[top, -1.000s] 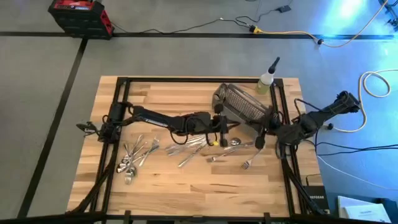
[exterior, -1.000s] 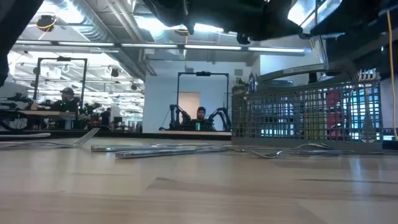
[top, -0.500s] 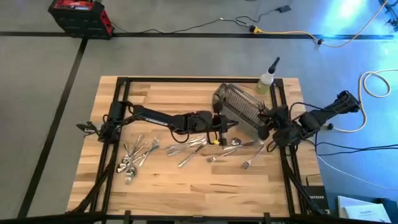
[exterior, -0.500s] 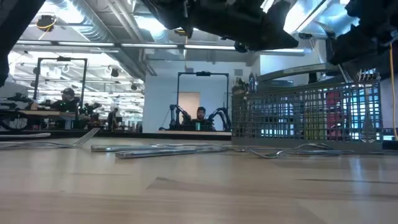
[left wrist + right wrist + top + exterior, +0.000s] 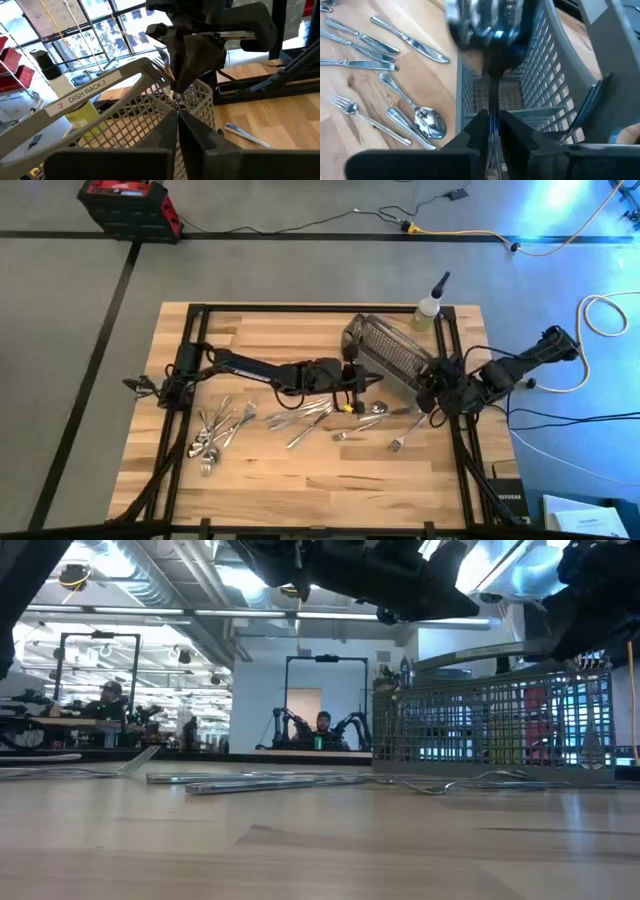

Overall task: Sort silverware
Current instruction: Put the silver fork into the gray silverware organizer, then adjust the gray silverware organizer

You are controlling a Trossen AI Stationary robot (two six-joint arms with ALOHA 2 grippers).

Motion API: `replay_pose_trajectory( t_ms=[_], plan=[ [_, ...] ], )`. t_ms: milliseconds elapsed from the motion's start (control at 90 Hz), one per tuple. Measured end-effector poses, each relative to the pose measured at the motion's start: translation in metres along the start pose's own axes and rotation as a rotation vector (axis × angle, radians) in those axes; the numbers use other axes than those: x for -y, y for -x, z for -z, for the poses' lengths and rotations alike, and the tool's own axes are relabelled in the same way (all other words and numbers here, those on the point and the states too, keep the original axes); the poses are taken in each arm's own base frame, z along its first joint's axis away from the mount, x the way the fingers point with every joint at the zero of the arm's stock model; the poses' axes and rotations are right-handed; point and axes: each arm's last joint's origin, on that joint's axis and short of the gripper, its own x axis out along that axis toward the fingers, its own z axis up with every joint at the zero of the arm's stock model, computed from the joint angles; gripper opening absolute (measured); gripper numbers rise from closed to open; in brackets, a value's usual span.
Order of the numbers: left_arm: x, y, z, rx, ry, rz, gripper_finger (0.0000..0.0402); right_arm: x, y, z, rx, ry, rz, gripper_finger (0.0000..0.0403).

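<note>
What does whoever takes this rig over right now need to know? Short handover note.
Right pincer: shut on a fork, held over the basket.
Left pincer: shut, seemingly empty, close beside the basket at table centre.
Done: at least one fork stands in the basket.
Left: one cluster of silverware near the left edge, more pieces mid-table in front of the basket.

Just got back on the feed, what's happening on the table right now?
The right gripper holds a fork over the end of the gray mesh basket, apparently about to drop it in. The left gripper sits shut and empty by the basket's near side. More forks and spoons lie spread on the table.
</note>
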Motion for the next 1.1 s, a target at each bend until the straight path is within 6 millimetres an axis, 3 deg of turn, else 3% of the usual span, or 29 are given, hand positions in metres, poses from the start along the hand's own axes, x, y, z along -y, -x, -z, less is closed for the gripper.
replay_pose_trajectory(
  t_ms=[300, 644, 811, 989, 1100],
  plan=[
    [0.0, 0.0, 0.002, -0.019, -0.004, 0.005, 0.0, 0.001, 0.0, 0.001, -0.006, 0.015, 0.008, 0.0093],
    [0.008, 0.005, 0.006, -0.067, -0.021, 0.007, 0.0, -0.009, 0.003, -0.007, 0.051, 0.038, -0.083, 0.0099],
    [0.025, 0.043, 0.023, -0.036, -0.022, -0.005, 0.0, -0.023, 0.007, -0.017, 0.139, 0.085, -0.204, 0.0099],
    [0.029, 0.099, 0.079, -0.011, 0.095, -0.013, 0.0, -0.023, 0.01, -0.021, 0.159, 0.121, -0.208, 0.0099],
    [0.031, 0.132, 0.096, 0.003, 0.18, -0.018, 0.0, -0.033, 0.015, -0.03, 0.249, 0.155, -0.279, 0.0099]
  ],
)
